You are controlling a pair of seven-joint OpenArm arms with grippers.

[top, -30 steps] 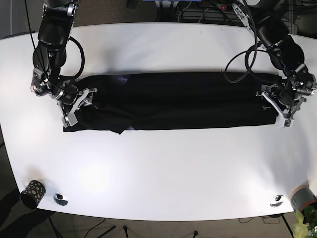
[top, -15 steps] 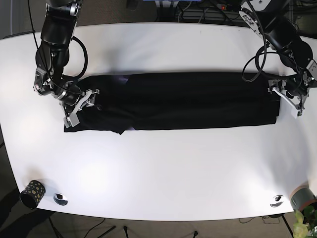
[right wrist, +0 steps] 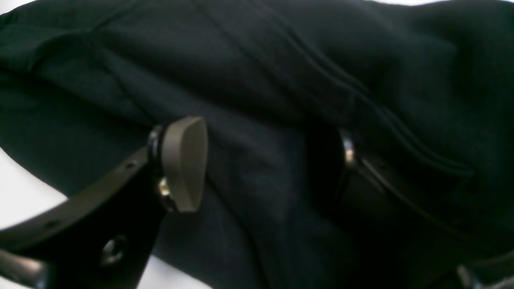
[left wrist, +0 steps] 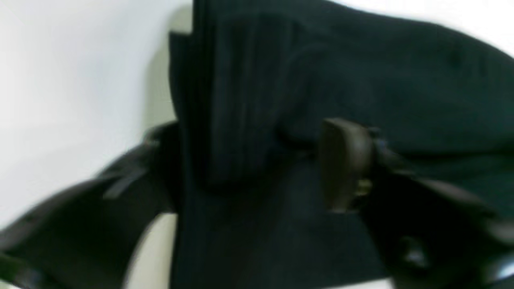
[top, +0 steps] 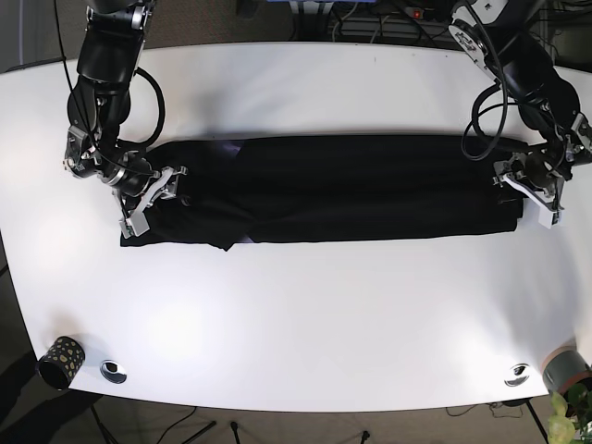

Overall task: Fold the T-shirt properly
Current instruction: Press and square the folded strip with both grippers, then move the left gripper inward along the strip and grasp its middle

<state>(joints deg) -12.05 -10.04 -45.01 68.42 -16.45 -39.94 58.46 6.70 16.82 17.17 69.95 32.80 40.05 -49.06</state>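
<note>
- Right gripper [right wrist: 261,164]: jaws spread, one grey pad [right wrist: 185,162] lying on top of the black cloth, the opposite finger dark and partly sunk among the folds; nothing is pinched between them.
- Left gripper [left wrist: 257,168]: the view is blurred; one finger sits at the cloth's side edge over the white surface, the other pad [left wrist: 345,164] lies on the fabric, so the jaws stand apart astride the layered edge.
- T-shirt [top: 342,190]: a long, narrow black band, folded lengthwise, with its long axis running left–right across the middle of the table [top: 305,324]; one end lies at the right gripper on the base view's left, the other at the left gripper [top: 530,192] on that view's right.
- Left-hand end of the band in the base view: rumpled, with a small flap protruding from the near edge; the far edge is straighter.
- Near table edge: a speckled cup [top: 59,361] at the left corner, a small round fitting [top: 114,371] just beside it, and a second fitting [top: 518,375] near the right corner.
</note>
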